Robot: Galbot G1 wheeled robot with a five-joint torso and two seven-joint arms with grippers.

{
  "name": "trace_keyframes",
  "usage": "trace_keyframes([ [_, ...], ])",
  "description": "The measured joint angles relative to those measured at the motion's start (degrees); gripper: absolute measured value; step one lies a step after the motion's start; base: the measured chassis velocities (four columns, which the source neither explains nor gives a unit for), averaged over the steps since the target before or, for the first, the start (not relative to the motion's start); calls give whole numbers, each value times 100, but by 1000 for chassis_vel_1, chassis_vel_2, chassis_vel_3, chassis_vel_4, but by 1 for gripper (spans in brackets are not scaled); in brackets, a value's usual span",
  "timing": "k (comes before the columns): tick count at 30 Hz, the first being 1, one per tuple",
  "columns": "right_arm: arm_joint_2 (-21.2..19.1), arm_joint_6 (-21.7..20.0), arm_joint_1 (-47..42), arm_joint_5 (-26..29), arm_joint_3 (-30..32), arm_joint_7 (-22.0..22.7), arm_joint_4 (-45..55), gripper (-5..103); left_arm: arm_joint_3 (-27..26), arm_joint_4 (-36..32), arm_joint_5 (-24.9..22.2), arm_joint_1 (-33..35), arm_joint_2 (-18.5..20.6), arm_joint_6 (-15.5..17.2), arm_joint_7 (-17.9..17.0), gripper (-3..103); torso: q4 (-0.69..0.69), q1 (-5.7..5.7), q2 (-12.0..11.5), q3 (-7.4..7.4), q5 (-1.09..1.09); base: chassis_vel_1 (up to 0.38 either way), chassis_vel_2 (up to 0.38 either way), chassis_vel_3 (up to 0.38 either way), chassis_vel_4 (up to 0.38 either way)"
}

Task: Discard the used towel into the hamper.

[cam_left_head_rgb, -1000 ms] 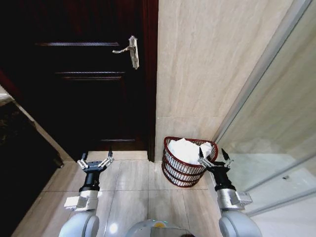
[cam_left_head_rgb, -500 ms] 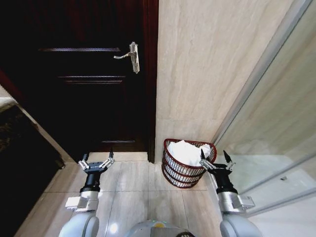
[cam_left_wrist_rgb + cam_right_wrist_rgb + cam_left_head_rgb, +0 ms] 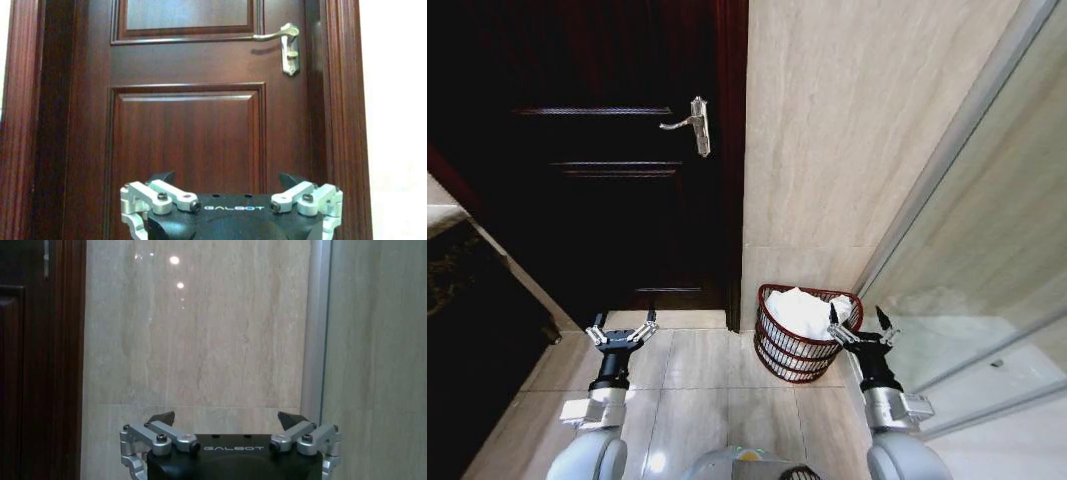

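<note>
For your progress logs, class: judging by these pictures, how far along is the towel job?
Done, it seems: a white towel lies inside the hamper by the wall. In hand: nothing; the left end effector before the door and the right end effector beside the hamper's rim are both open and empty. Left: nothing visible, judging by what the views show.

left gripper (image 3: 622,326): spread, empty, facing door (image 3: 597,150) | right gripper (image 3: 858,323): spread, empty | hamper (image 3: 799,342): just left of right gripper, white towel (image 3: 799,310) inside
</note>
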Motion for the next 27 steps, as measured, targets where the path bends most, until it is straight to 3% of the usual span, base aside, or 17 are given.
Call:
trace_keyframes([
  [18, -79, -131, 78, -121, -147, 52, -65, 100, 9, 86, -96, -140, 83, 164, -9, 100, 0, 169, 432, 260, 0, 0, 0, 0, 0],
  [27, -349, -228, 218, -193, -481, 495, -73, 100, -31, 112, -137, -172, 126, 170, -25, 100, 1, 260, 658, 397, 0, 0, 0, 0, 0],
])
